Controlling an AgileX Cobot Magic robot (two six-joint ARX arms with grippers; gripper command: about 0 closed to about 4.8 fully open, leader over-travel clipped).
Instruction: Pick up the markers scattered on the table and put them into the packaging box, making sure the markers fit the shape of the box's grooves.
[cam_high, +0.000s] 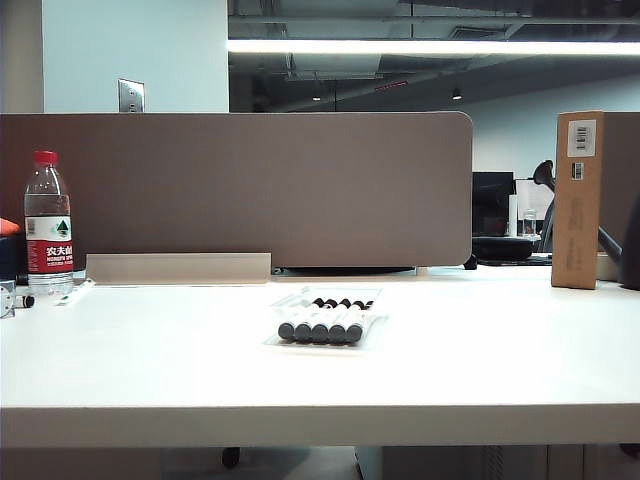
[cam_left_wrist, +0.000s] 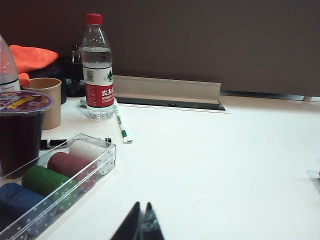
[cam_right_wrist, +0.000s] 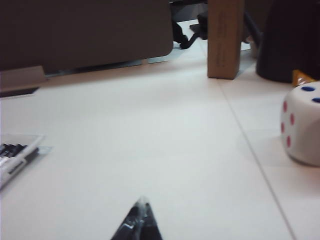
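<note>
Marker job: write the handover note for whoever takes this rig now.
Left gripper: jaws shut, empty, low over the white table at its left side.
Right gripper: jaws shut, empty, low over the table's right side.
Five white-barrelled, black-capped markers lie side by side in the clear plastic packaging box at mid-table.
Done: all five appear boxed; no loose task marker seen.
Left: confirm each sits in its groove; the views cannot settle that.

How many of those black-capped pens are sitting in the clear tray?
5. The markers lie side by side in the packaging box mid-table; none lies loose nearby, though neither gripper shows in that view.
</note>
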